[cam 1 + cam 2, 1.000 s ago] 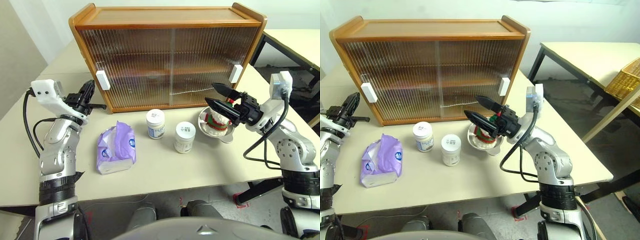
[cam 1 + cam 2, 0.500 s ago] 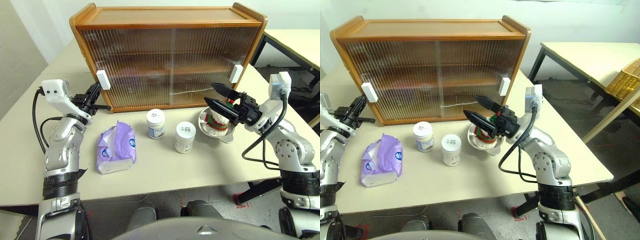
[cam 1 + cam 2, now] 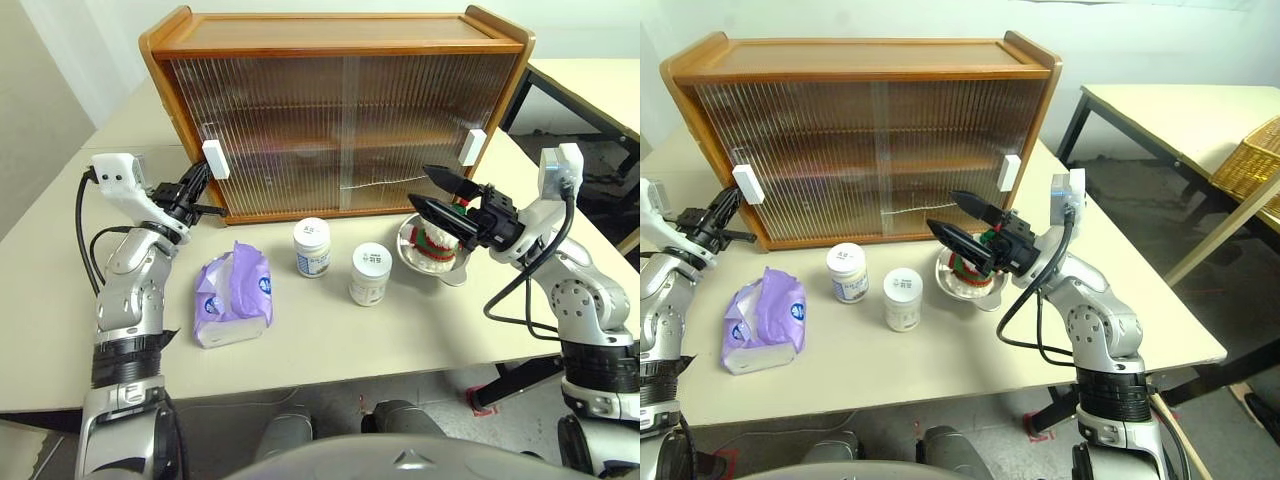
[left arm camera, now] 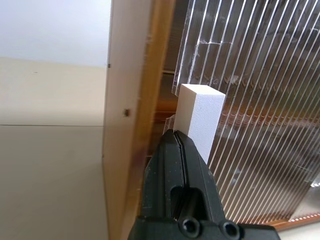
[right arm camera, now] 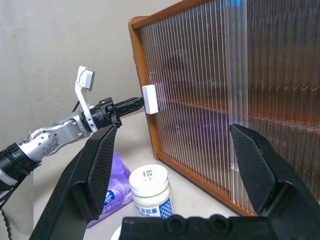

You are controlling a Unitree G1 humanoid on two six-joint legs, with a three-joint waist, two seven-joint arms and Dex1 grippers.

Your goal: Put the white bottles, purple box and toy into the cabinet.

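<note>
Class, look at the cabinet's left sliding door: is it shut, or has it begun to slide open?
Just begun to open. The left door has a narrow gap beside the cabinet frame, with the shut left gripper at its white handle.

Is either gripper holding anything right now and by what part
Nothing is held. The left gripper, shut, presses its tip against the cabinet door's white handle; the right gripper hangs open.

Two white bottles [image 3: 311, 246]; one purple box [image 3: 232, 295]; one toy [image 3: 436, 241]; one cabinet [image 3: 340, 40].

The right hand [image 3: 432, 194] partly hides the toy [image 3: 436, 243].
</note>
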